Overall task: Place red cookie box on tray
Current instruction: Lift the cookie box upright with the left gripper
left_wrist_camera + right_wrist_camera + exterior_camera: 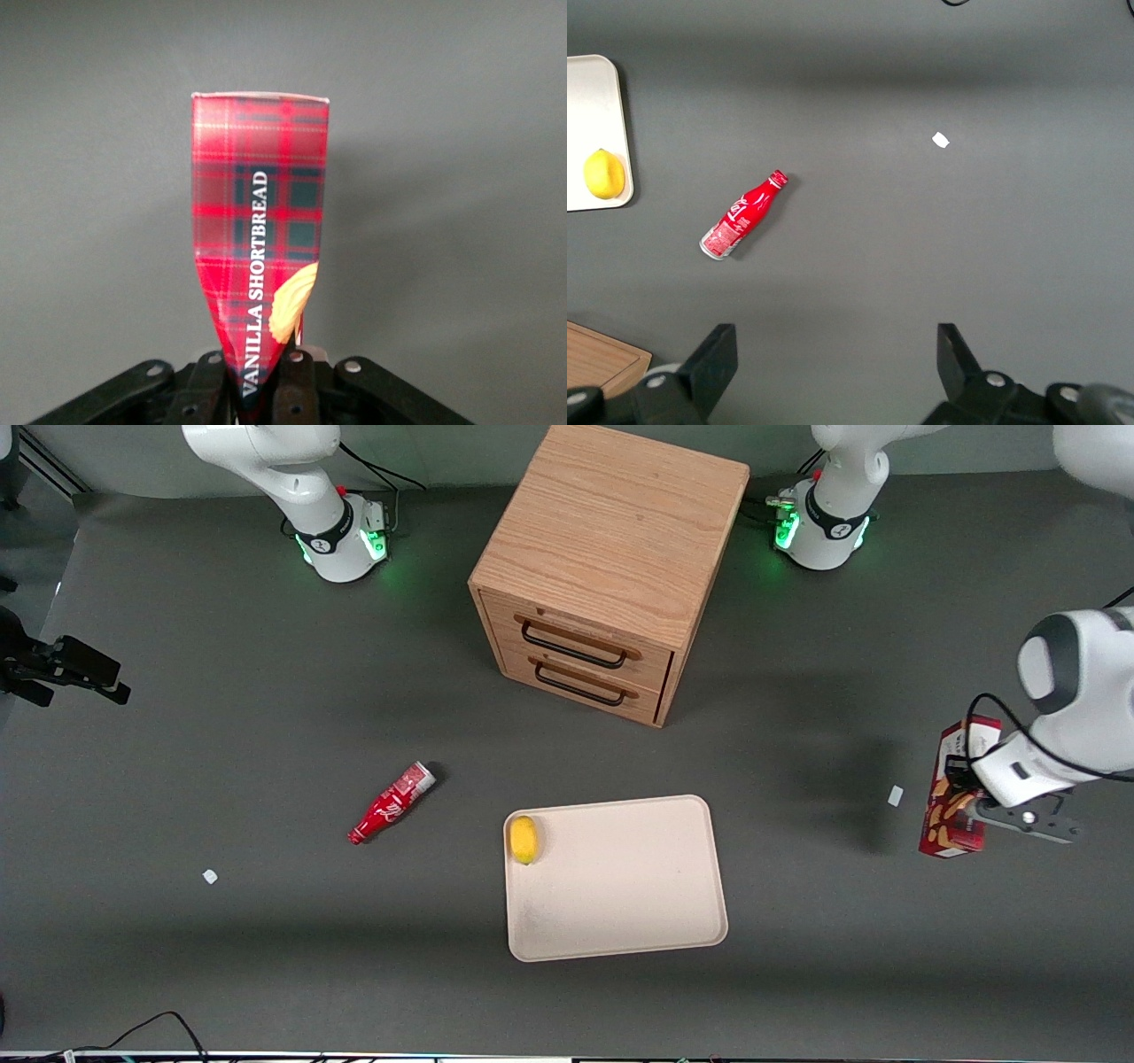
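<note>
Fingers (205,390) of the gripper (974,808) squeeze the red cookie box (259,239) near 1 end. In the wrist view the box's long side runs straight away from the fingers. It hangs at the working arm's end of the table (221,779), well apart from the tray (638,886). A yellow lemon (524,839) sits in 1 tray corner.

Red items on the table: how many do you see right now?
2. The red cookie box is at the working arm's end, with the gripper shut on it. The red soda bottle lies beside the tray, toward the parked arm's end.
</note>
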You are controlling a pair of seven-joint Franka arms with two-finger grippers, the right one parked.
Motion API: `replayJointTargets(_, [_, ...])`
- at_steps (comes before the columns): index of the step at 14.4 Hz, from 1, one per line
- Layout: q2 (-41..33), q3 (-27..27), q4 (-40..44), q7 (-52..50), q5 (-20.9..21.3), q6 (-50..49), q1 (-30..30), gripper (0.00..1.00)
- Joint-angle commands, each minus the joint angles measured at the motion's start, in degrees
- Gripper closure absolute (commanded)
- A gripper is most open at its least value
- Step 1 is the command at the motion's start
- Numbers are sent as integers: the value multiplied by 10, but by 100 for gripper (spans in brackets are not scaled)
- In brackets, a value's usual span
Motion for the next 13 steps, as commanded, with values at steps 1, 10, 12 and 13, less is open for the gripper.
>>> replayJointTargets(1, [1, -4, 97, -33, -33, -104, -14, 100])
replayJointTargets(10, [71, -124, 267, -355, -41, -188, -84, 100])
replayJointTargets(12, [113, -127, 305, -437, -39, -175, -121, 100])
replayJointTargets(13, [135, -126, 316, -477, -36, -156, -141, 100])
